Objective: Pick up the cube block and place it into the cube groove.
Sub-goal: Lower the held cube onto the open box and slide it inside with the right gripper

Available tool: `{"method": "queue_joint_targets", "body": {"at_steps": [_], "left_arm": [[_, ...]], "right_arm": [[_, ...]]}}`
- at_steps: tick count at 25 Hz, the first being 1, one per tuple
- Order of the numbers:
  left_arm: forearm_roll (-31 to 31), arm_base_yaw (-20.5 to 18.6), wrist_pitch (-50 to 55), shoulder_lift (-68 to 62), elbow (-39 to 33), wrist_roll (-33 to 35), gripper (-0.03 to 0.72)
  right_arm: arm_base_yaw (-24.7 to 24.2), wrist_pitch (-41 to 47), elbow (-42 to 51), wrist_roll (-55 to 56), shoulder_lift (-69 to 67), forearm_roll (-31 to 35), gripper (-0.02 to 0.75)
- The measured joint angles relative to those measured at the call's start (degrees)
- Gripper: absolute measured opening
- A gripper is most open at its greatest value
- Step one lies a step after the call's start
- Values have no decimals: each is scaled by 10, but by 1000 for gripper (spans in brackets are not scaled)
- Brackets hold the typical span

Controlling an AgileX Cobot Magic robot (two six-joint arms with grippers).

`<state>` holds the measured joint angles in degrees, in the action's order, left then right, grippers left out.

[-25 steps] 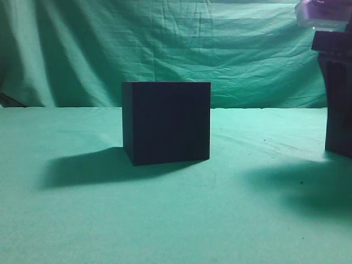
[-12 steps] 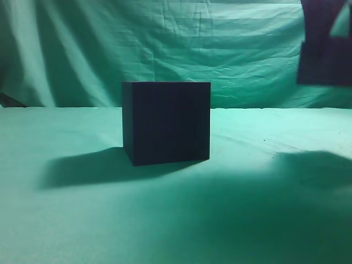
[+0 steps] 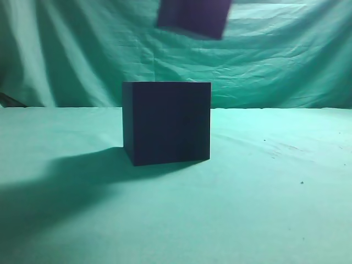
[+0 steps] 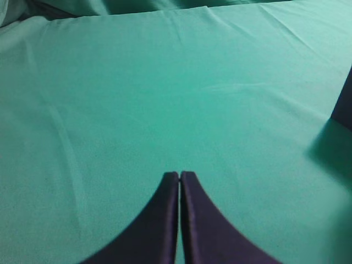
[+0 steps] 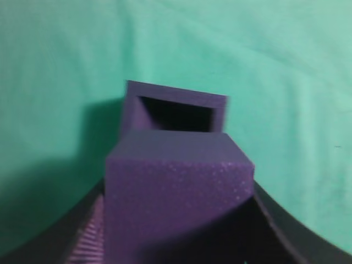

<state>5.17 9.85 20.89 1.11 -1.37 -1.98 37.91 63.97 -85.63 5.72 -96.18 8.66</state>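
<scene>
Since half a second ago I have carried the block from the upper right of the exterior view to the top middle, where it now hangs slightly tilted in the air, above the box and apart from it; the wide shadow on the cloth has gone from the right side to the left front. The surface is a table under a green cloth, faintly creased, and behind it a wrinkled green curtain closes off the room. I count one block, one box and two grippers. The box stands upright on the cloth near the middle, one flat face turned toward the camera. From my right wrist I look down on its square opening, dark inside, just beyond the block. My right gripper is clamped on the block, a ribbed pad pressed to its left side and a dark finger against its right. My left gripper hangs over bare cloth with its two tips pressed together, holding nothing; a dark edge at that view's right border may be the box, but I cannot tell.
</scene>
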Motion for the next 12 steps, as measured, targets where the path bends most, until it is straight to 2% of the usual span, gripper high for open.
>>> {"method": "queue_joint_targets", "body": {"at_steps": [5, 12], "left_arm": [[0, 0, 0, 0, 0, 0, 0], [0, 0, 0, 0, 0, 0, 0]], "right_arm": [[46, -34, -1, 47, -44, -10, 428], [47, -63, -1, 96, -74, -38, 428]]}}
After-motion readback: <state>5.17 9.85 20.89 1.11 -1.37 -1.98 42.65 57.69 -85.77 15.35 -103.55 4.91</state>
